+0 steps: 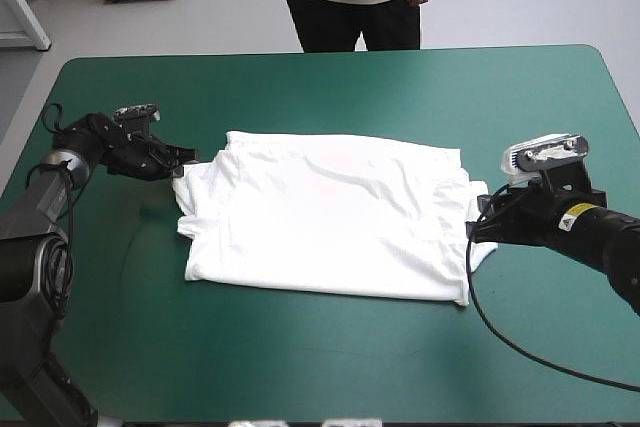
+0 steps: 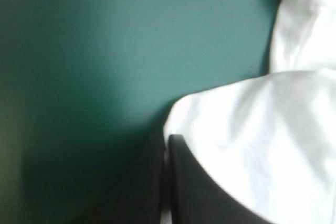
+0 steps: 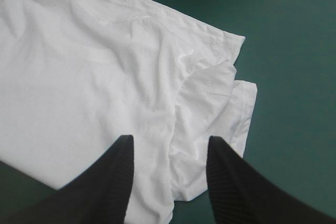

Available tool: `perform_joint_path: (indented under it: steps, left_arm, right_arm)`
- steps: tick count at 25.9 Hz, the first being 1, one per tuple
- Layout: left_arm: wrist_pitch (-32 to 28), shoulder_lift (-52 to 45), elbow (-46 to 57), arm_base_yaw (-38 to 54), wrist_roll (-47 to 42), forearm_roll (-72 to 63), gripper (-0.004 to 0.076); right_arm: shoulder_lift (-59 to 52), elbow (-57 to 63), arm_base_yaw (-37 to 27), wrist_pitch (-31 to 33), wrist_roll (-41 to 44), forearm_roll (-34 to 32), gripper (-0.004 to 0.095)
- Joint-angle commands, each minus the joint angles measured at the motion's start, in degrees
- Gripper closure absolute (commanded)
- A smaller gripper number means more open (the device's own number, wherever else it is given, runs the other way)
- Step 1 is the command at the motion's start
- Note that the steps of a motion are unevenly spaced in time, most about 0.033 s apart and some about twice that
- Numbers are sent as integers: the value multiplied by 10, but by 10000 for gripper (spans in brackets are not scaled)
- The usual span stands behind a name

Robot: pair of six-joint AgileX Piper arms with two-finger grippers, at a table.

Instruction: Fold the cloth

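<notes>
White T-shirt [image 1: 330,217] spread out flat near the middle of the worktop [image 1: 300,367], on the teal-green cover, long side running across from left to right. Lightly wrinkled over the broad middle. Doubled layers of cloth at both short ends, more bunched at the left one. Well clear of the worktop's near and far edges.

Left hand [image 1: 182,159] low at the shirt's left end, by its far corner, touching the cloth. From the left wrist: black fingers [image 2: 199,192] pressed together into one point, right at the curved border of the cloth. Thin pale sliver between them, so pinching the edge of the T-shirt. Bare cover ahead of and to one side of that hand, white cloth on the other side.

Right hand [image 1: 480,229] at the shirt's right end, about midway between the corners. Fingers partly open, nothing gripped, tips down over the cloth, with a folded-in sleeve [image 3: 215,98] and its layered hem just ahead. Contact between tips and cloth: cannot tell. Bare teal-green cover beyond the sleeve.
</notes>
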Motion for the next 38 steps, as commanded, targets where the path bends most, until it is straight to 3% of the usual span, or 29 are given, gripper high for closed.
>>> perform_joint_path:
  steps: [1,7,20,23,28,30,36,38]
  left_arm:
    - [28,-70,-49,-4,5,-15,733]
    - [110,-95,-75,-73,18,-12,733]
    - [111,-46,-74,-223,18,-11,730]
    - [112,-29,-74,-225,24,-16,636]
    - [144,-5,-74,-225,29,-49,277]
    - [155,-1,-74,-225,43,-88,196]
    - [165,-22,-84,-223,100,-207,199]
    - [165,-39,-99,-221,100,-198,199]
  right_arm:
    - [-4,-19,-2,-28,-2,8,494]
    - [-4,-19,-2,-28,-2,8,494]
    - [-4,-19,-2,-15,-2,8,494]
    - [-4,-19,-2,-10,-2,8,493]
    - [-4,-19,-2,-11,-1,2,493]
    - [-4,-19,-2,-20,7,-9,493]
    - [3,-20,-4,-53,144,-166,493]
    - [19,-20,-4,-46,148,-183,486]
